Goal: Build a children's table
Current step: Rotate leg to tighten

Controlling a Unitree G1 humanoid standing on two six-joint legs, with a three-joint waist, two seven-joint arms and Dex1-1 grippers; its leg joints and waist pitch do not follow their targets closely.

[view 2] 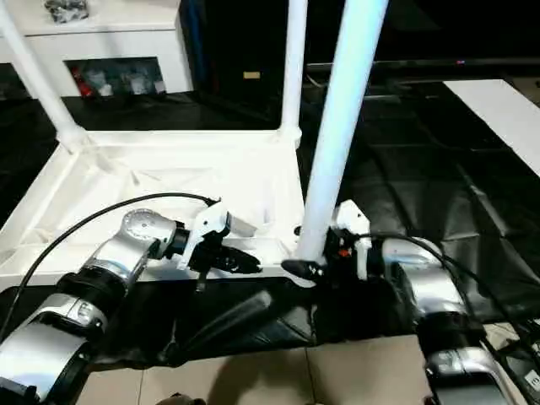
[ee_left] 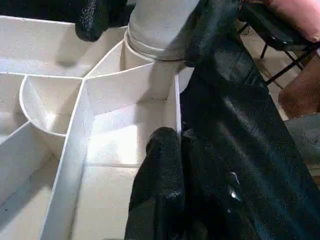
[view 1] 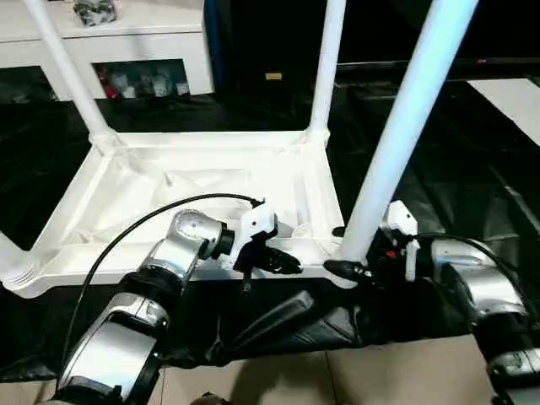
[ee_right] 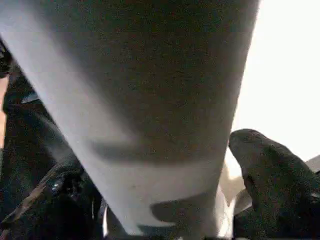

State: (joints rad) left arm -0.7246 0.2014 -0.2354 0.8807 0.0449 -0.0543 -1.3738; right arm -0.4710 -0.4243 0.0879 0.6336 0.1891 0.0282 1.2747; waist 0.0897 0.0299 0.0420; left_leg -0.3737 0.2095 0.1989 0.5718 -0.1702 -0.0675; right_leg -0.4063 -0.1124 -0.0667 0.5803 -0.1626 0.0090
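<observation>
Both silver forearms reach forward to the near edge of the upturned table top point(view 1: 202, 181), which lies ribs-up on black sheeting point(view 1: 439, 160). The left gripper point(view 1: 283, 261) points sideways along that edge toward the near corner, its two black fingers closed on the thin wall of the rim, one on each side of it. The right gripper point(view 1: 348, 253) comes at the same corner from the other side, its fingers spread to either side of the foot of the near leg point(view 1: 405, 118), which stands tilted in its round corner socket; whether the pads actually press the tube I cannot tell. The left wrist view adds what the head views hide — the ribbed compartments just ahead of the closed fingertips point(ee_left: 165, 150), the socket collar point(ee_left: 150, 47) around the leg, and the right gripper's fingers flanking it. The right wrist view shows the leg close up between two dark fingers point(ee_right: 270, 175). Beyond the grippers two more legs point(view 1: 325, 67) stand at the far corners, and a white cabinet point(view 1: 152, 42) sits behind — open sheeting lies outboard of the right gripper.
</observation>
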